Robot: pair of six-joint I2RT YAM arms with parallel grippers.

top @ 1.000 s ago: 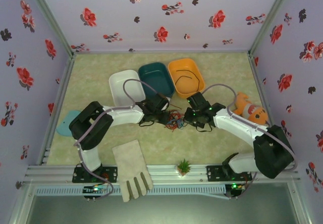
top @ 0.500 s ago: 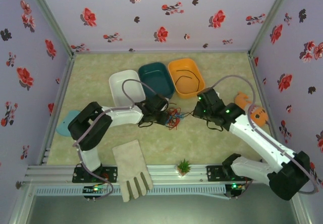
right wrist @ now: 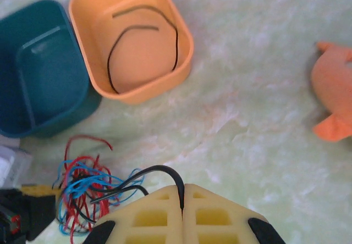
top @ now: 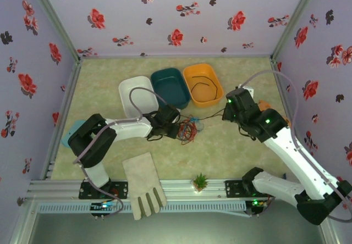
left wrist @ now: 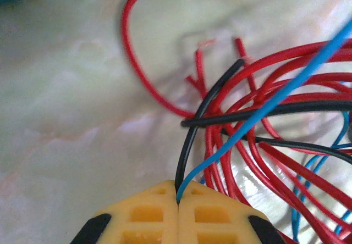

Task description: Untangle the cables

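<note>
Pale green marbled tabletop (top: 236, 156), lilac floral walls (top: 165, 13) all round. Cables (top: 190, 129) sit mid-table just in front of the teal bin (top: 168, 84): red, blue and black strands in one loose clump (red dominates). Left gripper (left wrist: 177, 200) pinches a black and a blue strand; right gripper (right wrist: 182, 200) pinches a black strand running out of the clump.

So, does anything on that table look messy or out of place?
Yes: the cables, red, blue and black, lie in one knotted heap on the table. A pale glove also overhangs its near edge.
</note>
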